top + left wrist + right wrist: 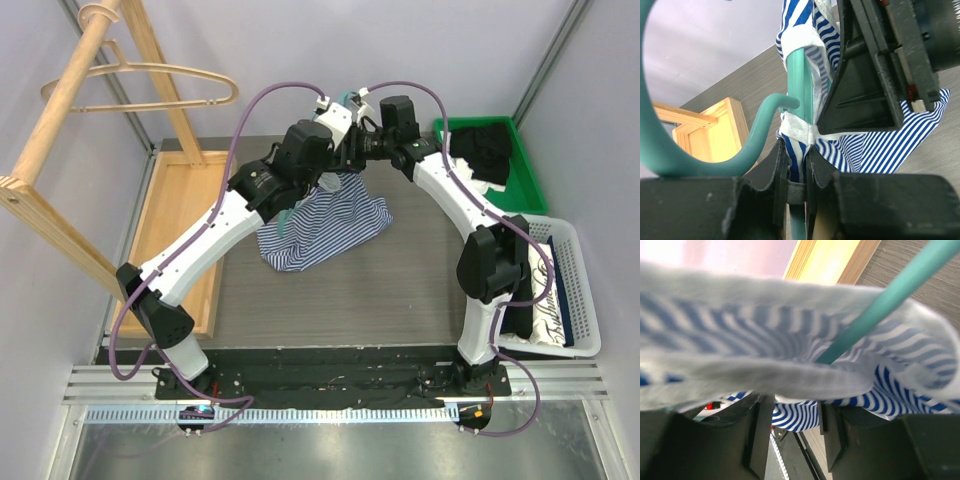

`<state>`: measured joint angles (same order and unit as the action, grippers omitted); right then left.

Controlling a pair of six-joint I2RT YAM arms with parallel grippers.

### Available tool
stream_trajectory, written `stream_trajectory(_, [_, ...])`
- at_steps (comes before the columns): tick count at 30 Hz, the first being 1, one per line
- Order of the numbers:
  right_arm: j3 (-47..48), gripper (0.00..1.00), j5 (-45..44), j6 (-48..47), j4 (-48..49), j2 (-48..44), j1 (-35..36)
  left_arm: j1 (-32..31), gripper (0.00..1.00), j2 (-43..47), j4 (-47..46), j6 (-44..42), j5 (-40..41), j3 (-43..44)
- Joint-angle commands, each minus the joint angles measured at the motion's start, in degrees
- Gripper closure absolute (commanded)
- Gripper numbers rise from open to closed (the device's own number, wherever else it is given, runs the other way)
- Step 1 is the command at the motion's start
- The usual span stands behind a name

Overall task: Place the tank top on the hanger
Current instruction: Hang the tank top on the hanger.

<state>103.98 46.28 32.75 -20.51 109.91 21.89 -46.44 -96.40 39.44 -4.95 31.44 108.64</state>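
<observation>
Black fingers of the left gripper (796,172) are sitting right up against the left wrist camera, at the bottom of that view. They are squeezing tight on the thin green hanger (799,80), with a bit of striped cloth caught in between. The hanger is running straight up the middle of the view, and its big round hook is curving along the left edge. The tank top (880,145) is wrapping around the hanger, with its white trim bunching on the green bar. The rest of it is hanging down at the lower right. In the right wrist view the right gripper (792,412) is showing at the bottom with its two fingers partly apart. Blurry striped cloth is lying across in front of them and the green bar is poking through it. Nobody can tell from this whether the fingers are holding the cloth. From above, both arms are meeting at the top middle of the view. The tank top is hanging under them, and its bottom end looks to be resting on the grey table (380,295). A wooden tray (185,215) is lying at the left. A wooden rack (60,100) is leaning at the upper left. A green bin (530,170) with black clothes (485,150) is sitting at the upper right, and a white basket (588,300) is sitting below it.
</observation>
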Motion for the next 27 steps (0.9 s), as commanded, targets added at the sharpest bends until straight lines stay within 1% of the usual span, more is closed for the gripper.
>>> stream_trajectory(1, [3.68,0.56,-0.67,0.91,2.14,1.53,0.0,-0.32,1.0,0.95,-3.06,1.79,-0.24,3.07])
stream_trajectory(2, [3.68,0.59,-0.67,1.0,2.14,1.8,0.08,-0.32,1.0,1.04,-2.97,2.05,-0.33,3.07])
stream_trajectory(4, [4.38,0.63,-0.49,1.26,2.41,2.06,0.0,-0.24,1.0,0.86,-2.79,2.23,-0.68,3.16])
stream_trajectory(5, [4.56,0.68,-0.32,1.35,2.49,2.41,0.0,-0.23,1.0,0.86,-2.7,2.23,-0.68,3.16])
stream_trajectory(7, [4.82,0.72,-0.05,1.44,2.67,2.5,0.0,-0.32,1.0,0.78,-2.53,2.4,-1.03,3.16])
stream_trajectory(10, [5.0,0.85,0.74,1.79,3.2,2.42,-0.01,-0.24,1.0,0.51,-2.44,2.93,-1.38,3.07])
stream_trajectory(12, [5.0,0.91,0.74,1.88,3.11,2.42,0.0,-0.32,1.0,0.42,-2.35,3.02,-1.56,3.16])
stream_trajectory(13, [4.91,0.97,0.74,1.79,3.2,2.33,0.0,-0.32,1.0,0.34,-2.35,2.93,-1.56,3.16])
stream_trajectory(14, [4.91,0.99,0.74,1.7,3.29,2.42,0.0,-0.32,1.0,0.42,-2.35,2.93,-1.56,3.07])
stream_trajectory(21, [4.65,0.99,1.18,1.17,3.29,2.24,-0.09,-0.24,0.99,1.04,-2.44,1.96,-2.17,2.54])
stream_trajectory(26, [4.74,0.99,3.54,1.17,4.07,2.68,0.0,-0.32,0.91,0.95,-2.44,1.52,-3.92,2.1])
stream_trajectory(27, [4.74,0.99,3.73,1.17,4.34,2.68,0.0,-0.32,0.86,1.04,-2.35,1.17,-4.37,2.1])
